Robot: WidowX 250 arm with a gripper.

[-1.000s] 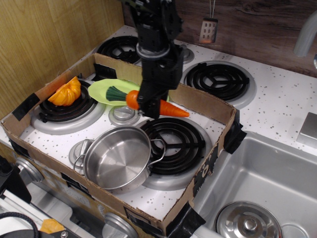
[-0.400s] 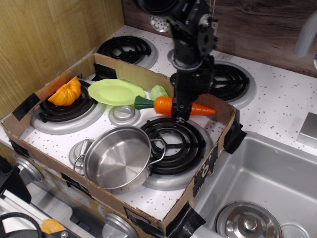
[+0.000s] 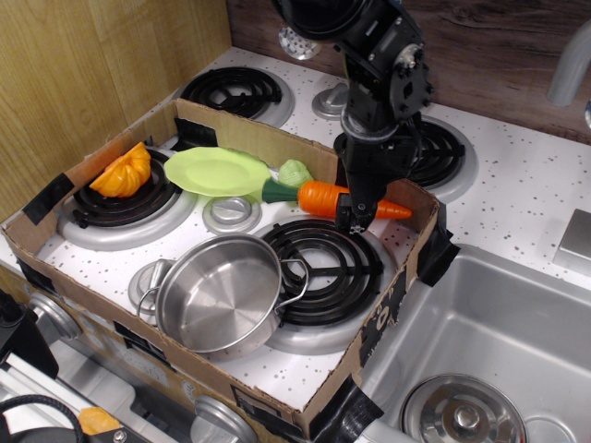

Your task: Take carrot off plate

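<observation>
The claw [image 3: 356,210] opens around the carrot's middle, releasing it behind the right burner inside the cardboard box [image 3: 420,214], clear of the lime-green plate [image 3: 214,171] to its left, stem end beside a pale green lump [image 3: 295,173]

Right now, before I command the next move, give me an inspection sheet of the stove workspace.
Surface: speckled white stovetop with coil burners; a cardboard tray wall fences the front burners.
Job's things: carrot clear of the lime plate, resting at the tray's right side; plate bare.
Clutter: steel pot, orange wedge, pale green lump.
End effector: end effector opening around the carrot's middle, pointing down.
Cables: nothing seen on the stovetop.
Surroundings: sink at right holding a steel lid; wood panel at left.
</observation>
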